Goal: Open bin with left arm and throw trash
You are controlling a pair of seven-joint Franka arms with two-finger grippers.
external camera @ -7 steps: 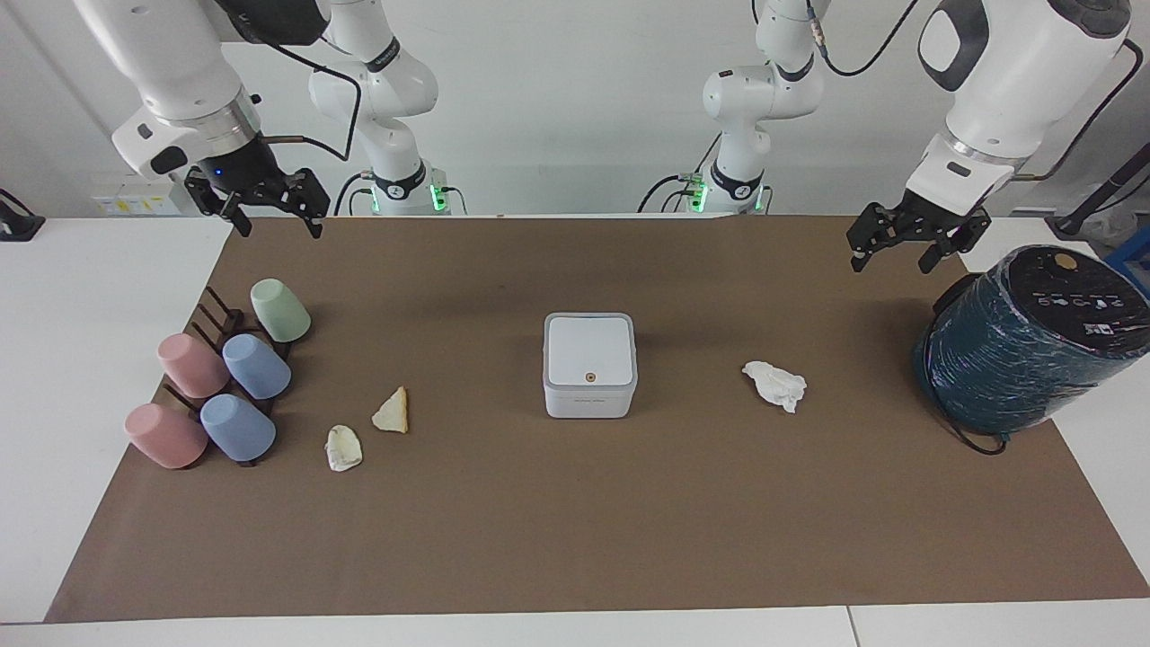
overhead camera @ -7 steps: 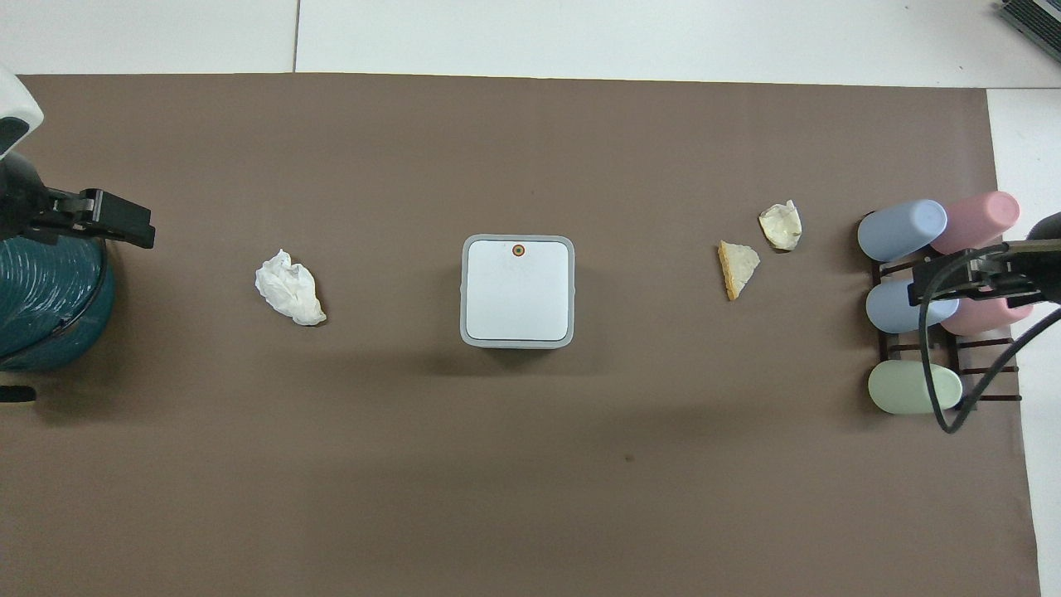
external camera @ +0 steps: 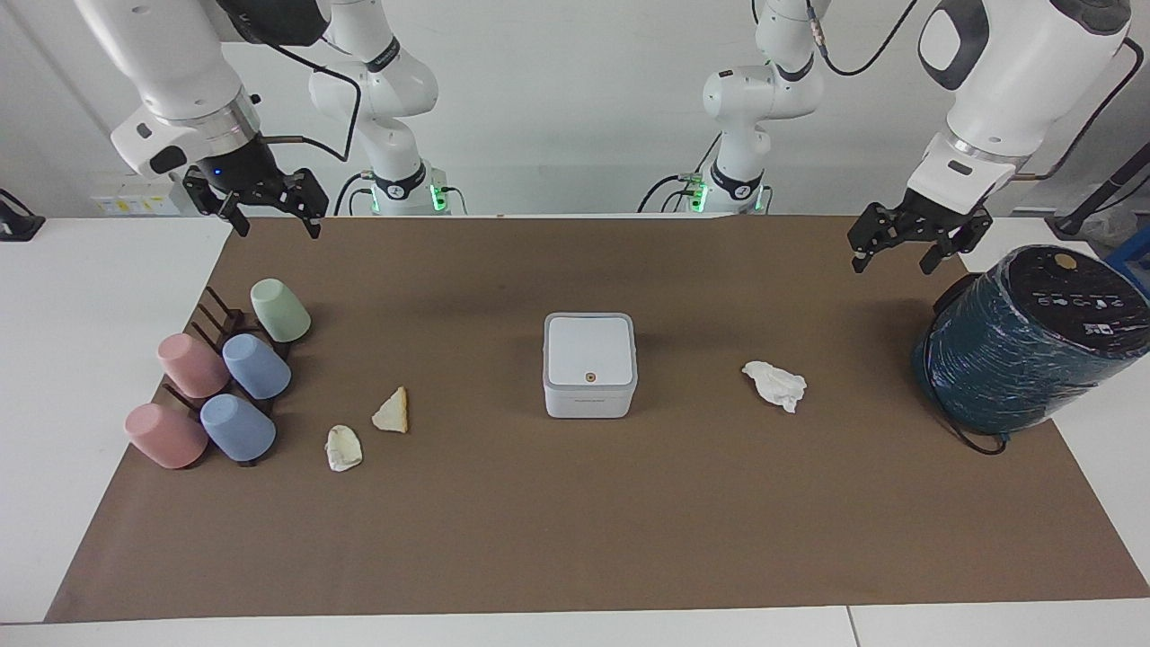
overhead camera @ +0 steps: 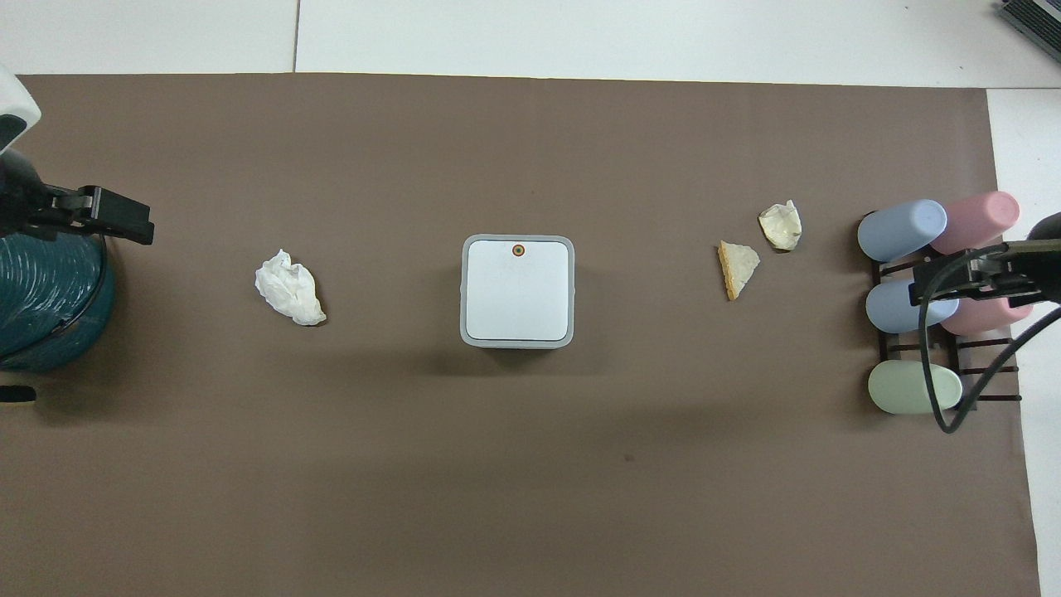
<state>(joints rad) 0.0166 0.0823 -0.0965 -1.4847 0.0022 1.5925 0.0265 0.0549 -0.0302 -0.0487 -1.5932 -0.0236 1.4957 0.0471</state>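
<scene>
The white square bin [external camera: 589,364] stands in the middle of the brown mat with its lid shut; it also shows in the overhead view [overhead camera: 517,290]. A white tissue wad [external camera: 774,385] [overhead camera: 290,288] lies beside the bin toward the left arm's end. A cream wad and a triangular piece of bread lie toward the right arm's end, also in the overhead view [overhead camera: 737,265] [overhead camera: 781,225]. My left gripper [external camera: 891,259] [overhead camera: 116,217] hangs open and empty in the air by the teal cylinder. My right gripper [external camera: 278,226] [overhead camera: 970,278] hangs open and empty over the cup rack.
A large dark teal wrapped cylinder [external camera: 1024,341] [overhead camera: 46,298] stands at the left arm's end of the mat. A dark rack with several pastel cups [external camera: 225,377] [overhead camera: 928,298] stands at the right arm's end.
Neither gripper has moved. Nothing on the table has moved.
</scene>
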